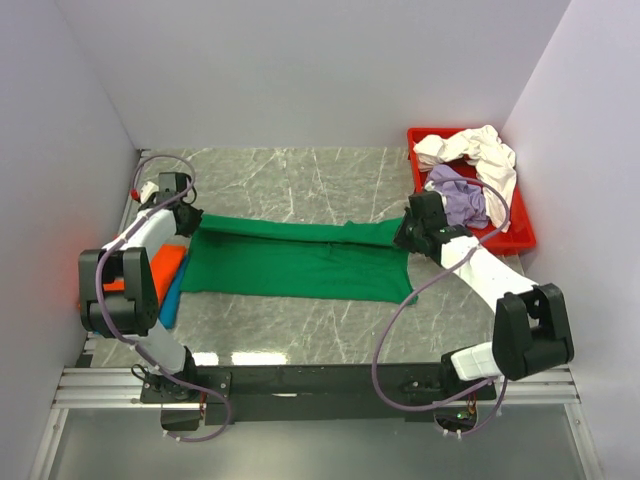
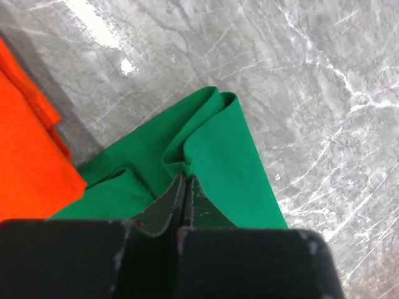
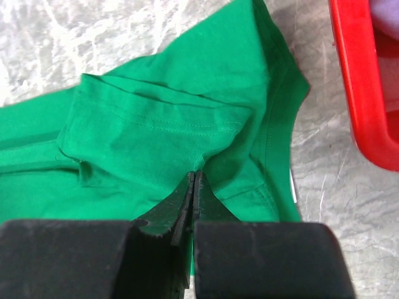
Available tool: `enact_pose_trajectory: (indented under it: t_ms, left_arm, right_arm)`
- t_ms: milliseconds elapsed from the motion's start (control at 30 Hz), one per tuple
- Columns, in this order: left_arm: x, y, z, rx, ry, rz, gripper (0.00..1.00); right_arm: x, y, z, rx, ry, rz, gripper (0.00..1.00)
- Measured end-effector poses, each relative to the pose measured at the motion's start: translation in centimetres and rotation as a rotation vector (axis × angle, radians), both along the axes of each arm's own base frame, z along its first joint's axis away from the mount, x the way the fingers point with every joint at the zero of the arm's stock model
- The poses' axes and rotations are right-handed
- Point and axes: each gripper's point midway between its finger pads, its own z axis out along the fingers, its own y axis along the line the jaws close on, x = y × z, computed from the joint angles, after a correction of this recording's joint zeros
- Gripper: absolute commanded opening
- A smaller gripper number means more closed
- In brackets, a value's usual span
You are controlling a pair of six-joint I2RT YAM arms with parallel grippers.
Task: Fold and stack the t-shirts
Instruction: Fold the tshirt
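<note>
- Grey, marble-veined table (image 1: 300, 180) fills the floor of a box of plain pale walls (image 1: 300, 70), and the two arms are bolted at its near edge.
- The left gripper (image 2: 187, 179) is clenched. Its two dark fingers are pressed flat together on a pinch of the green t-shirt (image 2: 218, 149), and the cloth rises into a small peaked ridge right at the fingertips.
- The right gripper (image 3: 195, 175) is clamped just as tight on the other end of the same shirt. It bites a raised fold, and a stitched hem runs across the cloth just beyond its tips.
- Between the two grips the green t-shirt lies stretched lengthwise across the middle of the table, from near the left edge towards the right one. It lies mostly flat on the marble, with a narrow band along its far side doubled over onto the rest.
- Against the table's left edge lies an orange t-shirt (image 1: 165, 268), flat and partly hidden under the left arm, with its inner side touching the green shirt's left end.
- A teal t-shirt (image 1: 170, 300) shows as a thin strip beneath the orange one, on its right side.
- In the far right corner of the table sits a red tray (image 1: 520, 238), its rim just beside the green shirt's right end.
- A cream-white t-shirt (image 1: 480, 150) is crumpled in the tray's far end and spills over its rim. A lavender t-shirt (image 1: 460, 200) is bunched up against it, closer to the right gripper.
</note>
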Motion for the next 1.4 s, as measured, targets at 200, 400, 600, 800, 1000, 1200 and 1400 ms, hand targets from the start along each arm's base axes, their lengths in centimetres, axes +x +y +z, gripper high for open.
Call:
enact_pose_trajectory:
  t_ms: [200,400,600,800,1000,1200,1400]
  left_arm:
    - [-0.6,0.4,-0.3,0.000,-0.001,0.017,0.01]
    - [-1.7,0.7,-1.5,-0.004,0.028,0.030,0.01]
    - [-2.8,1.1,-2.6,-0.012,0.042,0.045,0.19]
    - [-3.5,1.8,-2.0,-0.030,0.015,0.067,0.45]
    - [-3.0,0.8,0.5,-0.062,-0.070,0.035,0.50]
    - [-2.9,-2.4,1.8,-0.083,-0.100,-0.072,0.51]
    - [-3.5,-4.9,2.9,-0.098,-0.124,-0.159,0.51]
  right_arm:
    - [-0.8,0.2,0.4,0.024,-0.021,0.008,0.00]
    - [-2.4,0.8,-1.2,0.038,0.005,0.031,0.00]
    - [-4.0,1.3,-3.1,0.057,0.042,0.062,0.35]
    - [-4.7,1.3,-1.5,0.070,-0.012,0.079,0.50]
    - [-2.4,2.5,1.8,0.068,-0.086,0.118,0.50]
    - [2.6,6.8,3.0,0.002,-0.093,0.195,0.51]
    - [6.3,9.4,0.6,-0.113,-0.049,0.212,0.52]
